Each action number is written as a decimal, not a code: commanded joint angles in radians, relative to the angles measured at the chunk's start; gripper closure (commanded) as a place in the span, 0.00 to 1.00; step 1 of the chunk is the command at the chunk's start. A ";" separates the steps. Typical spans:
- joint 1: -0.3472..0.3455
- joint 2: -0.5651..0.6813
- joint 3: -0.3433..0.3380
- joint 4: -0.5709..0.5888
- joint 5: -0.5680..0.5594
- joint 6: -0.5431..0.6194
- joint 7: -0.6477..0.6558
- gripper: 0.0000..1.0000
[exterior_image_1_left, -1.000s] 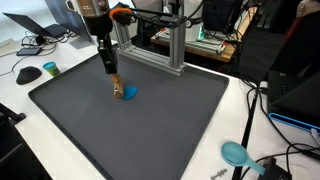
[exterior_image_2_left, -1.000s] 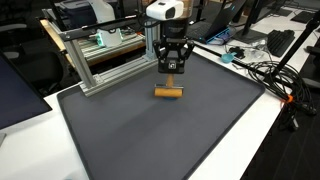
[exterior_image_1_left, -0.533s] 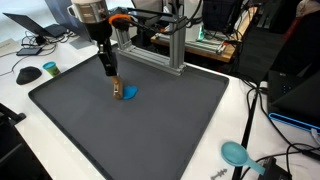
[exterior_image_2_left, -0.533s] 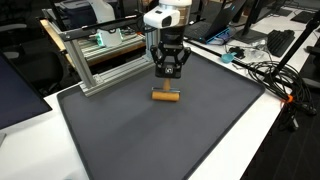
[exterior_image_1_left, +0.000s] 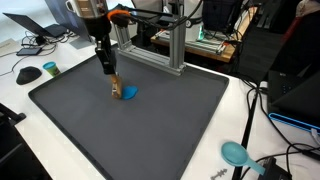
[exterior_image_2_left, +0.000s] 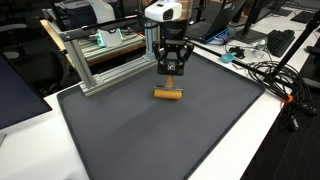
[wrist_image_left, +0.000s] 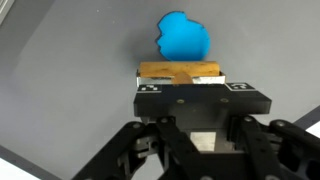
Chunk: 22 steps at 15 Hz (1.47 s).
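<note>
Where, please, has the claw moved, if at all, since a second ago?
No: against the aluminium frame, the claw sits where it was, gripping the wooden roller.

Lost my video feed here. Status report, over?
Tool shut on wooden roller, down at the grey mat. Blue piece right beside the roller. Metal frame behind, well apart.
</note>
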<state>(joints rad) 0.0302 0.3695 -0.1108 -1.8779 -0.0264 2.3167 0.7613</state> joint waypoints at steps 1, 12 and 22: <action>0.011 -0.023 -0.003 0.005 0.007 -0.016 0.025 0.77; 0.003 0.004 0.011 0.021 0.041 -0.047 0.005 0.77; 0.012 0.037 0.008 0.033 0.032 -0.042 0.014 0.77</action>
<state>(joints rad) 0.0343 0.3889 -0.0992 -1.8734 -0.0024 2.2964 0.7653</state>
